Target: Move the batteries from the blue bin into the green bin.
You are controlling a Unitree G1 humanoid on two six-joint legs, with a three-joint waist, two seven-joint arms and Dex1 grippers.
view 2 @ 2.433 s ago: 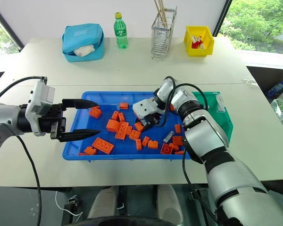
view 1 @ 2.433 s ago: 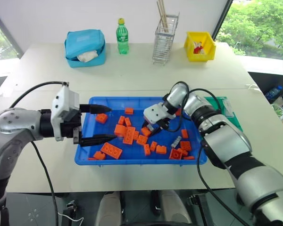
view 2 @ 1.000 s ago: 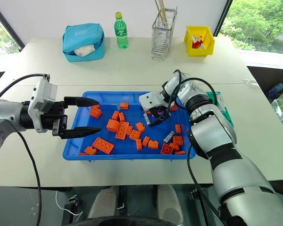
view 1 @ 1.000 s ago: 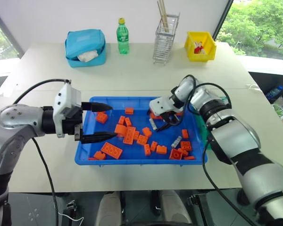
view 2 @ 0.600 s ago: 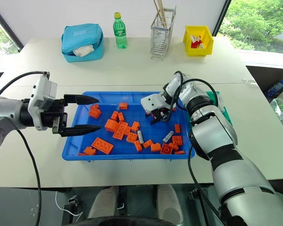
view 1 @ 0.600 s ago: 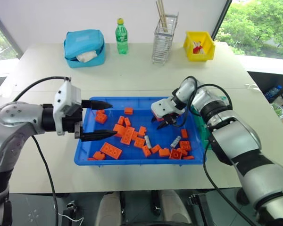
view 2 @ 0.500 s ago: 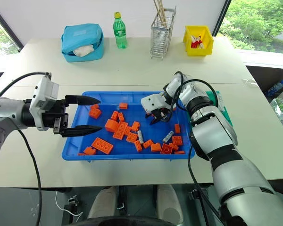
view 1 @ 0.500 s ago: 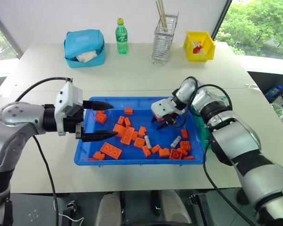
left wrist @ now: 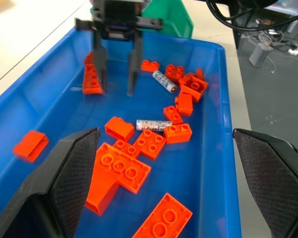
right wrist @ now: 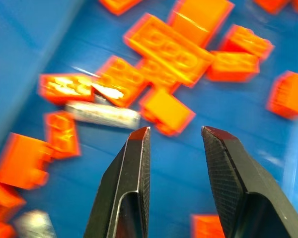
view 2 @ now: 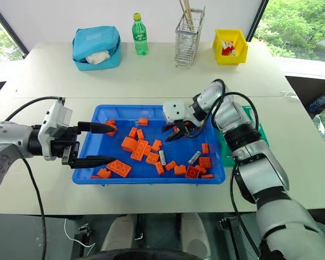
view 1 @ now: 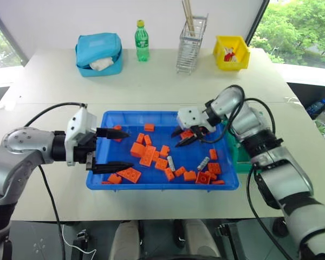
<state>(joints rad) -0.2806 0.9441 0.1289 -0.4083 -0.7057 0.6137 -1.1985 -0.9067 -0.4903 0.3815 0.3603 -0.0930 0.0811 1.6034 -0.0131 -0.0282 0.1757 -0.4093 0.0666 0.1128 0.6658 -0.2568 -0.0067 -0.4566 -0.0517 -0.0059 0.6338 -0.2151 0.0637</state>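
Observation:
The blue bin (view 1: pixel 162 187) sits at the middle of the table with several orange bricks (view 1: pixel 146 154) in it. Two batteries lie on its floor, one (view 1: pixel 171 162) near the centre and one (view 1: pixel 203 162) further right. My right gripper (view 1: pixel 180 137) hangs open and empty over the bin's far right part, above the bricks (right wrist: pixel 159 106) and a battery (right wrist: pixel 102 114). My left gripper (view 1: pixel 122 149) is open over the bin's left end, pointing right, holding nothing. The green bin (view 1: pixel 234 158) stands against the blue bin's right side, largely hidden by my right arm.
At the table's far side stand a light-blue pouch (view 1: pixel 98 54), a green bottle (view 1: pixel 141 40), a wire holder with sticks (view 1: pixel 190 46) and a yellow bin (view 1: pixel 231 52). Bare table lies between them and the blue bin.
A battery that was by my right gripper's fingers earlier now lies on the blue bin's floor among the bricks. The right wrist has turned and risen. The left gripper stayed put.

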